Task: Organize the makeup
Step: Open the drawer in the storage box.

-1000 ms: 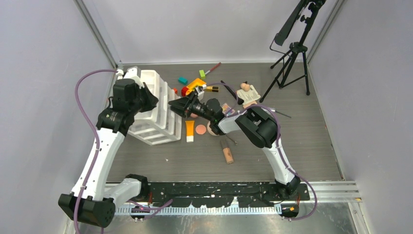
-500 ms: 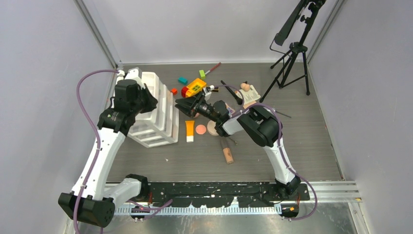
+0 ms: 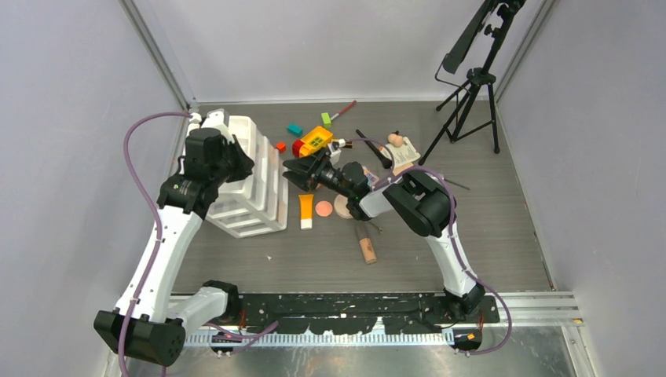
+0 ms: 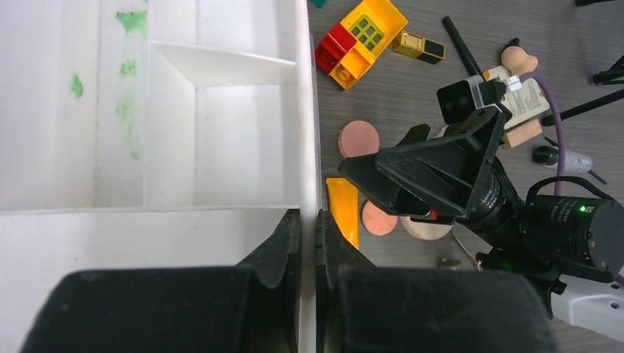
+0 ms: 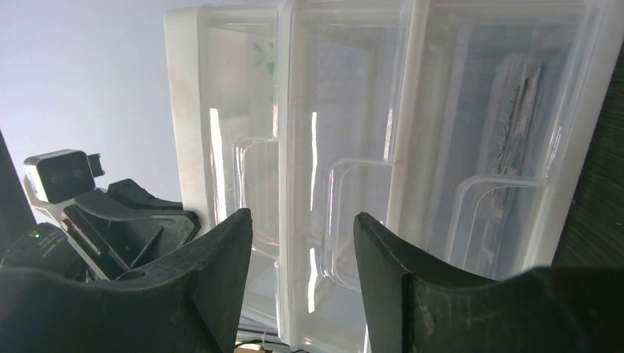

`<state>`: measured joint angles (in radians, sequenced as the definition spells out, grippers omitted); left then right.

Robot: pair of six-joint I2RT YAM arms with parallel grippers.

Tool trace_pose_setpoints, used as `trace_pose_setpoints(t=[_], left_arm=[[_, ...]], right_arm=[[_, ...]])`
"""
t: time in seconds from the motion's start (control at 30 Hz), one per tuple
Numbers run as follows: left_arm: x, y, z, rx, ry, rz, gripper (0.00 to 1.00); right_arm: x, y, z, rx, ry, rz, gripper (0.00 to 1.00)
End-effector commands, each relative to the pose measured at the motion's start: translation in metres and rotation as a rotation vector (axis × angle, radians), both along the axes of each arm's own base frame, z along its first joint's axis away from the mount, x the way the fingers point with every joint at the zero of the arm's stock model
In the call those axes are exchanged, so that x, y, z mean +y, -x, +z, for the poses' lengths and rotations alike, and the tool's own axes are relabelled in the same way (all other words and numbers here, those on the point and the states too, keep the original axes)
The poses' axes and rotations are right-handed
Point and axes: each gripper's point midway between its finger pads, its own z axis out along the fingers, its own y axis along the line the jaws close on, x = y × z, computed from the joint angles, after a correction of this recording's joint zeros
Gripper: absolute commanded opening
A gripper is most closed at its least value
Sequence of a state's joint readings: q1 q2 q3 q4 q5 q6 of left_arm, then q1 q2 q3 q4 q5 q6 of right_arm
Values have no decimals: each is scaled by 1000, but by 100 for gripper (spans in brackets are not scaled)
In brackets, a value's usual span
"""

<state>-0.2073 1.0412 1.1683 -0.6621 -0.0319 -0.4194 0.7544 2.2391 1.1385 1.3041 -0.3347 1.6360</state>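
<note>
My left gripper (image 3: 238, 162) is shut on the right wall of the white organizer tray (image 3: 263, 196) and holds it steady; in the left wrist view my gripper (image 4: 307, 224) clamps that wall (image 4: 303, 110). My right gripper (image 3: 289, 173) is open and empty, just right of the tray, and faces its clear drawers (image 5: 346, 110). On the table lie an orange tube (image 3: 305, 210), a pink compact (image 3: 323, 209), a peach compact (image 3: 342, 206), a beige tube (image 3: 366, 245), a gold-black lipstick (image 3: 341, 144), a red pencil (image 3: 343, 110) and a palette (image 3: 404, 151).
A yellow-and-red toy brick (image 3: 312, 141) and small teal (image 3: 294, 129), green (image 3: 325, 118) and red (image 3: 280, 146) blocks lie behind the right gripper. A black tripod (image 3: 471, 86) stands at the back right. Grey walls close in both sides.
My right gripper has drawn back a little to the right, away from the tray. The left gripper still holds the tray's wall.
</note>
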Motion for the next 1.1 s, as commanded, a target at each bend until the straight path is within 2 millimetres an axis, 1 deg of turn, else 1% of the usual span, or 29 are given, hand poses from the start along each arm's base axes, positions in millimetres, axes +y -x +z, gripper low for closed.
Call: trace_pose_setpoints(t=[0.0,0.1,0.2,0.27,0.5,0.63,0.77,0.93,1.07], left_arm=[[-1,-18,46,-177,19,4,0],[-2,-19,44,-171,25,0,0],[-4,-19,44,-170,32,-4,0],[-4,-19,45,-173,34,-5,0],[-3,-17,49,-183,34,-3,0],[-3,-16,50,-186,34,-4,0],[-4,-16,50,-185,38,-5,0],[-5,-15,48,-182,45,-8,0],[-5,-15,46,-180,51,-6,0]], right_arm=[[8,8,30,-76,-53,17,58],[15,13,36,-92,-66,38,58],[22,17,35,-90,-69,57,58],[26,19,32,-85,-65,64,59],[28,18,23,-79,-38,58,69],[28,16,14,-76,14,44,70],[32,16,10,-65,8,54,70],[36,18,15,-65,-20,71,71],[39,21,26,-69,-64,86,71]])
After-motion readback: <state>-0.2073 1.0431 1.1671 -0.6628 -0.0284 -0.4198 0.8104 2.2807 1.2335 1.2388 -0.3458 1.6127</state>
